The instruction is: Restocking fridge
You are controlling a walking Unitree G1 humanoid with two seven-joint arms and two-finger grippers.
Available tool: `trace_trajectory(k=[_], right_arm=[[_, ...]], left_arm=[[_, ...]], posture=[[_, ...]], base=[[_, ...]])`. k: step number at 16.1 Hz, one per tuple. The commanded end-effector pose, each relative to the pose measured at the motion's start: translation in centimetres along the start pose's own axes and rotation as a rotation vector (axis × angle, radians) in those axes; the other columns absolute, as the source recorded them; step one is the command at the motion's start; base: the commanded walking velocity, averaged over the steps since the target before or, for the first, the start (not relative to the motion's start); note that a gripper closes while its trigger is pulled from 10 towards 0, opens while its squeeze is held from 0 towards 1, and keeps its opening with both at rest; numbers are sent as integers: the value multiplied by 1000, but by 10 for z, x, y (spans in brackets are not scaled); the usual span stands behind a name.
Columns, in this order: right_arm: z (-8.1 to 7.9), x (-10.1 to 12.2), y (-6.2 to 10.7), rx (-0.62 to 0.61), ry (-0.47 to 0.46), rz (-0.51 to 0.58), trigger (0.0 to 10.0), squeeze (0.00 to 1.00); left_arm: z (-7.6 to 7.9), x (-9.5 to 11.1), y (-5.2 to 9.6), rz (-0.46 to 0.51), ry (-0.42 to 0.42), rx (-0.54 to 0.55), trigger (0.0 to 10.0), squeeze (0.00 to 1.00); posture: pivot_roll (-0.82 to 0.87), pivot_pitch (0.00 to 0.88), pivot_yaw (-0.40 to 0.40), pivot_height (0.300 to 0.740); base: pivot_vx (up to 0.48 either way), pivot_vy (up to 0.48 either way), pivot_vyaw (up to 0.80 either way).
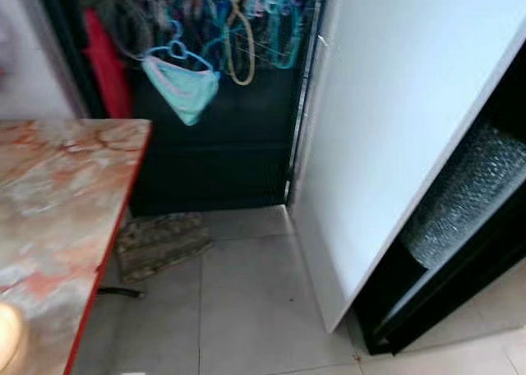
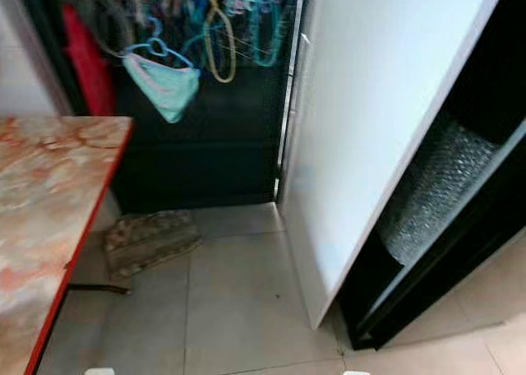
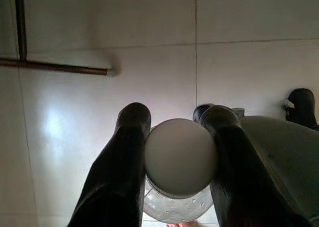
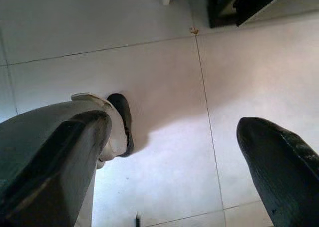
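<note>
A capped bottle sits clenched in the left gripper; a loosening hold risks dropping it onto the floor beneath. The right gripper hangs spread, empty.

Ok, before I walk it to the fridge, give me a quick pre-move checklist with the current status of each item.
1. Bottle held: ok. The left gripper is shut on the white cap of a clear bottle.
2. Right gripper free: ok. Fingers spread open over bare floor tile, nothing between them.
3. Fridge door open: cannot tell. A white panel stands upright, a dark gap beside it.
4. Shelf space: cannot tell. A roll of bubble wrap stands in that gap; the rest is dark.
5. Floor path: ok ahead, but a mat lies on the left, by the table.
6. Bottle fill level: cannot tell.
</note>
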State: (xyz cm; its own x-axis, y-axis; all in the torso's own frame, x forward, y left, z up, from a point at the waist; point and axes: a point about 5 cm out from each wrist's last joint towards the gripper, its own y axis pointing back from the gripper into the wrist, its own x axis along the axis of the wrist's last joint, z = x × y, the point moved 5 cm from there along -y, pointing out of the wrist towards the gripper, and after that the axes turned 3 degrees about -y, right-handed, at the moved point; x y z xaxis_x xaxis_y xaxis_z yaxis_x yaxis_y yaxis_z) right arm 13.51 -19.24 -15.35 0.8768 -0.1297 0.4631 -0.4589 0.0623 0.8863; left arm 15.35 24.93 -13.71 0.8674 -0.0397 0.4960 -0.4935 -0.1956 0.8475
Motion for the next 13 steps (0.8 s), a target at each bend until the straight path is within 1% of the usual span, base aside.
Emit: trace_trajectory(k=[1, 5, 7, 9, 13], right_arm=[[1, 3, -1, -6, -11, 2, 10000, 0], [2, 3, -1, -15, -19, 4, 10000, 0], [1, 2, 0, -16, -23, 4, 10000, 0], [2, -3, 1, -23, -33, -2, 10000, 0], [4, -11, 3, -24, -25, -15, 10000, 0]], left_arm=[[1, -2, 0, -10, 12, 5, 10000, 0], [1, -1, 0, -10, 0, 1, 10000, 0], [-1, -2, 0, -13, -15, 1, 10000, 0], [-2, -8, 1, -37, -41, -1, 10000, 0], [-2, -18, 3, -52, -34, 4, 10000, 0]], posture=[[63, 0, -28, 740], [39, 0, -26, 740], [32, 0, -19, 740], [40, 0, -13, 740], [39, 0, -15, 740]], base=[[0, 0, -781], [0, 0, -781], [0, -446, -781], [0, 0, -781], [0, 0, -781]])
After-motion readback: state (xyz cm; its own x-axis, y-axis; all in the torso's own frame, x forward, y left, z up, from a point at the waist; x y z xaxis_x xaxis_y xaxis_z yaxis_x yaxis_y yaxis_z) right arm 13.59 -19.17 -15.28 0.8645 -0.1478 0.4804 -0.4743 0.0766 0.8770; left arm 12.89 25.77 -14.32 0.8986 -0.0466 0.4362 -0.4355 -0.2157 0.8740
